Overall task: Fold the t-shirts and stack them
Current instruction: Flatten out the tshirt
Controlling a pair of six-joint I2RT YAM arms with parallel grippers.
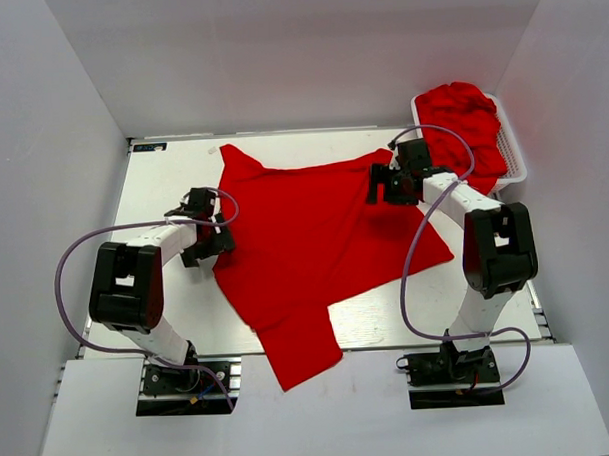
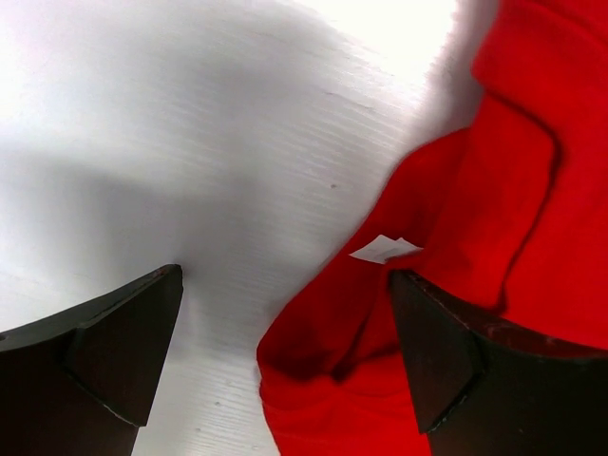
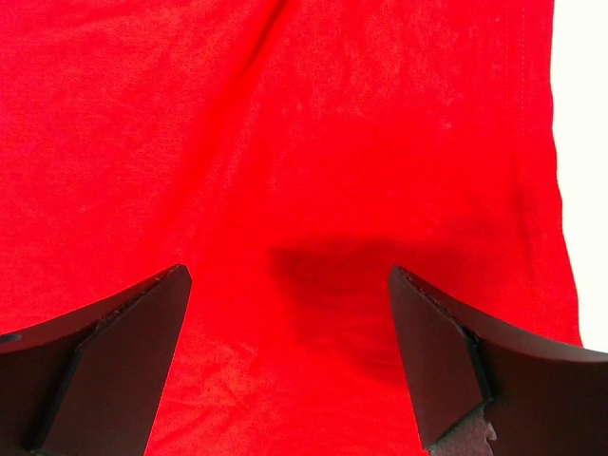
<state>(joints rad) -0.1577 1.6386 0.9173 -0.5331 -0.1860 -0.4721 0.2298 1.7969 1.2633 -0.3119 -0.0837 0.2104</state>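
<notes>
Black fingers of the right gripper (image 3: 287, 275) fill the lower corners of its wrist view, the jaws spread wide with nothing pinched. Everything between and ahead of them is the flat red cloth of a t-shirt (image 1: 315, 238). A dark shadow lies on the cloth in the gap, nearer the right-hand finger. Beyond that finger a stitched hem runs along the cloth's edge, with a strip of white table (image 1: 158, 183) outside it. Whether the fingertips touch the fabric cannot be told. The left gripper (image 2: 285, 274) likewise has its jaws spread and holds nothing. Its left-hand finger is over bare table and its right-hand finger is over a bunched, folded-over edge of the same t-shirt. That rumpled edge reaches into the gap from the right-hand side. A small white label (image 2: 385, 249) shows on the cloth just ahead of the right-hand fingertip. From above, the t-shirt lies opened out on the table between the two grippers: the left jaws are at its left edge, the right jaws are over its far right corner, and its near end reaches down between the two arm bases. Out past the right jaws, apart from them, heaped t-shirts (image 1: 466, 117) fill a white basket (image 1: 515, 151) at the table's far right corner.
</notes>
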